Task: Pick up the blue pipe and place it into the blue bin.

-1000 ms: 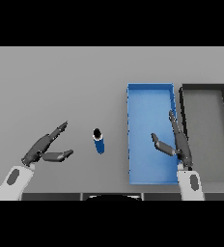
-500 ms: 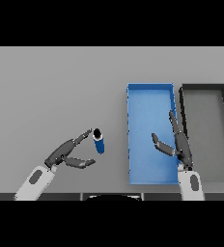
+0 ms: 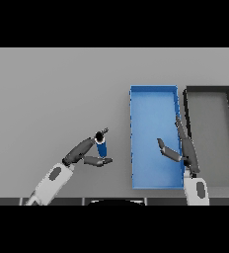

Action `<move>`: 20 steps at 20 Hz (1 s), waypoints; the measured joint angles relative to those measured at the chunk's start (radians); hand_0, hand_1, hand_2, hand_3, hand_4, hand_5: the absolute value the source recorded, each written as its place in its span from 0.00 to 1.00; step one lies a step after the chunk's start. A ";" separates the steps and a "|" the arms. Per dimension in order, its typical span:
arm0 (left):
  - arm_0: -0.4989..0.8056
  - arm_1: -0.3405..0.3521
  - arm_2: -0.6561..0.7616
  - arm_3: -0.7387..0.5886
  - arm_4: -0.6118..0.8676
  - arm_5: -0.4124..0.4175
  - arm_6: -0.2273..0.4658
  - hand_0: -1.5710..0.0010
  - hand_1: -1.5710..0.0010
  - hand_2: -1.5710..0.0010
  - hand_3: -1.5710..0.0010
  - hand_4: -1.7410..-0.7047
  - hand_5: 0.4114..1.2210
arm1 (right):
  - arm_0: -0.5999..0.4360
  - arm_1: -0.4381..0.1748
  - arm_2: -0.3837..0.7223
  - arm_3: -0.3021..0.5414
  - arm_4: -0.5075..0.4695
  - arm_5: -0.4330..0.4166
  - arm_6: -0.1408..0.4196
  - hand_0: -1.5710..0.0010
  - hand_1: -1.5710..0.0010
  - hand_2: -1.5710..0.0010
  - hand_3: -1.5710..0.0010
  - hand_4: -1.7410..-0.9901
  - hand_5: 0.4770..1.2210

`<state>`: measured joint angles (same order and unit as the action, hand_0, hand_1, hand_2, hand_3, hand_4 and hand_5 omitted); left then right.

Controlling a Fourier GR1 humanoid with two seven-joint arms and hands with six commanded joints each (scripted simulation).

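Note:
The blue pipe (image 3: pixel 101 146) is a short blue cylinder with a dark top, standing upright on the grey table left of the blue bin (image 3: pixel 154 103). My left hand (image 3: pixel 80 152) reaches it from the lower left. Its fingers pass behind the pipe's top and its thumb lies below the pipe's base, so the pipe stands in the gap of the open hand. My right hand (image 3: pixel 185 149) hovers open over the right edge of the blue bin, fingers straight, thumb pointing left over the bin's floor.
A dark grey bin (image 3: pixel 209 91) stands directly right of the blue bin, their long sides almost touching. Both bins hold nothing visible.
My left hand has moved right and slightly up, from left of the pipe to straddling it with fingers and thumb. The pipe and my right hand have stayed in place.

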<state>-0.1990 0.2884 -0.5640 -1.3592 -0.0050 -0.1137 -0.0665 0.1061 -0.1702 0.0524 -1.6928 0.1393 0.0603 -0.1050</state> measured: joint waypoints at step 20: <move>0.003 -0.162 0.001 0.010 0.050 0.031 -0.129 0.07 0.06 0.05 0.05 0.25 0.96 | -0.034 0.003 -0.005 0.023 -0.003 -0.001 0.017 1.00 1.00 1.00 1.00 0.70 0.20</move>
<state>-0.1955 0.1262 -0.5632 -1.3495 0.0451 -0.0824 -0.1950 0.0724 -0.1677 0.0474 -1.6697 0.1364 0.0590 -0.0880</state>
